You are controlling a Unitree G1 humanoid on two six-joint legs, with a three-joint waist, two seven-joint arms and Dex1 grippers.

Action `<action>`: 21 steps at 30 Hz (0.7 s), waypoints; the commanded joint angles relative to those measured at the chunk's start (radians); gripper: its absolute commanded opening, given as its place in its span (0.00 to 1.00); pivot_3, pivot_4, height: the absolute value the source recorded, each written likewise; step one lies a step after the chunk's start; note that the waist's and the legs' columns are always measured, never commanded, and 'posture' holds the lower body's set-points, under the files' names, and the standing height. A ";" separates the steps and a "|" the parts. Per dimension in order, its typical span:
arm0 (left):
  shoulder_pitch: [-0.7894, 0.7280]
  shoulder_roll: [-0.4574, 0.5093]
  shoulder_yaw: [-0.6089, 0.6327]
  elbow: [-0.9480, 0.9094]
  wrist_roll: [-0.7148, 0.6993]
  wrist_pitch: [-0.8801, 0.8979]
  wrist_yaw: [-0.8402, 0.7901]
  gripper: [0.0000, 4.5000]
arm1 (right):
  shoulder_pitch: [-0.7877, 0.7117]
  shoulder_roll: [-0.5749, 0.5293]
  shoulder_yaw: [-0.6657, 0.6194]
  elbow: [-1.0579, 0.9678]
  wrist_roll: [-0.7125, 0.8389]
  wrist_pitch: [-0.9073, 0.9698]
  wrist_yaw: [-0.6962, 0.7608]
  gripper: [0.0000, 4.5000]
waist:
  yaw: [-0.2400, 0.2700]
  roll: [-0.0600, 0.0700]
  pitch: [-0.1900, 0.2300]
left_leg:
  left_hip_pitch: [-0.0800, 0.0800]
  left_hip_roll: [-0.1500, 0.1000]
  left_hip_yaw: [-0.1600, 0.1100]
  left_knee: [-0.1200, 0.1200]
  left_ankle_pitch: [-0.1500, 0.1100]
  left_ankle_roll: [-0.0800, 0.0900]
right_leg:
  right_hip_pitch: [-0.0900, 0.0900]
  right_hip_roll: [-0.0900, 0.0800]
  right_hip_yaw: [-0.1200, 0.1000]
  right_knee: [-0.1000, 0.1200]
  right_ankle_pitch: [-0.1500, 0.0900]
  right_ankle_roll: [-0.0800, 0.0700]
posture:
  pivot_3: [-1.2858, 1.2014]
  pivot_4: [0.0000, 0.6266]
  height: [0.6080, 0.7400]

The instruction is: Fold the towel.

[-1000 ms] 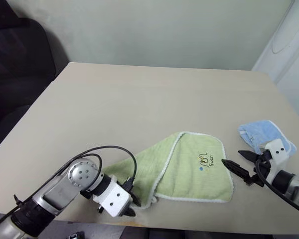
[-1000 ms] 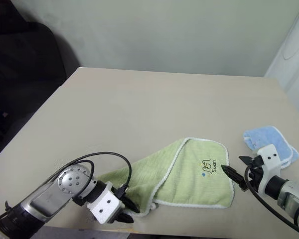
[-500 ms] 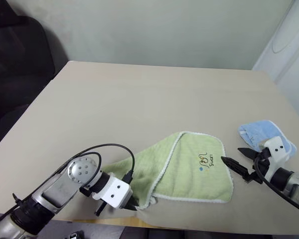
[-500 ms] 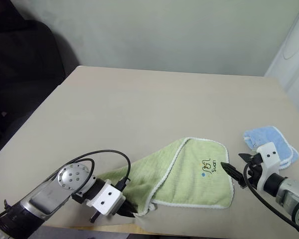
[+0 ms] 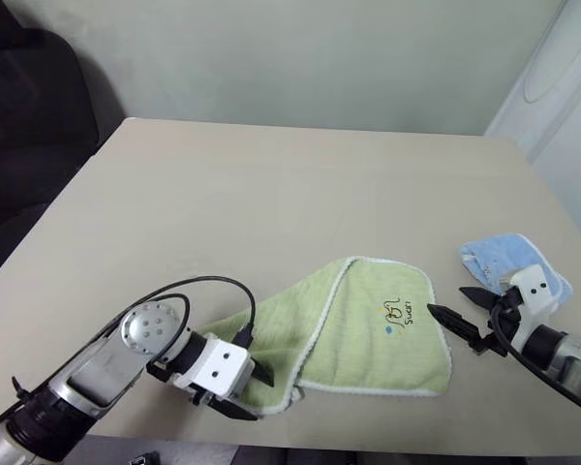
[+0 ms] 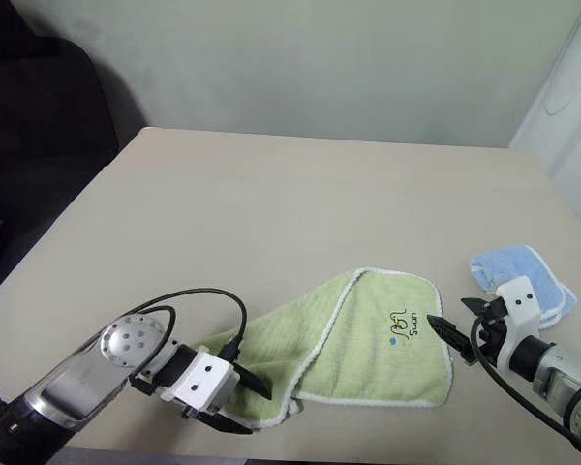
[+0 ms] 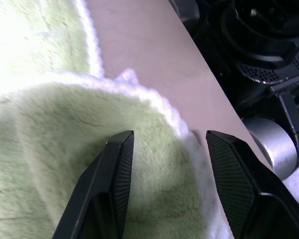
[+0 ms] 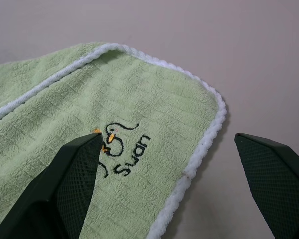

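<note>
Towel (image 5: 368,334) near corner under left gripper (image 5: 249,389), folded underside hidden

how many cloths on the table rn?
2. The green towel lies near the front edge, between the two claws; a smaller blue cloth sits at the table's right edge, behind the right claw.

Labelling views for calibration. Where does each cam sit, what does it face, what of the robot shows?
Left eye/right eye: head stereo pair, down over the table; both arms show.
Left wrist: faces the towel corner at the table's near edge, between open left gripper fingers.
Right wrist: open right gripper faces the towel's logo corner.
Shared: the towel in all; blue cloth in the eyes.
</note>
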 commanded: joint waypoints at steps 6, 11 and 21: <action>0.006 0.013 -0.007 -0.012 0.057 -0.078 -0.018 0.58 | -0.003 0.003 -0.002 -0.018 0.001 -0.019 -0.001 1.00 | -0.001 0.000 0.000 | 0.001 0.000 0.000 0.000 0.000 0.000 | 0.000 0.000 0.000 0.000 0.000 0.000 | 0.52 0.24 1.00; 0.018 -0.001 -0.033 0.009 0.121 -0.118 -0.002 0.58 | -0.003 0.004 -0.002 -0.023 0.003 -0.017 -0.006 1.00 | -0.002 -0.001 0.000 | 0.001 0.000 0.000 0.000 0.000 0.000 | 0.000 0.000 0.000 0.000 0.000 0.000 | 0.52 0.24 1.00; -0.007 -0.009 -0.043 0.073 0.172 -0.172 0.008 0.38 | -0.002 0.005 -0.004 -0.032 0.007 -0.011 -0.014 1.00 | 0.002 0.005 -0.001 | 0.002 0.000 0.000 -0.001 0.000 0.000 | 0.001 0.000 0.000 0.000 -0.003 0.005 | 0.52 0.24 1.00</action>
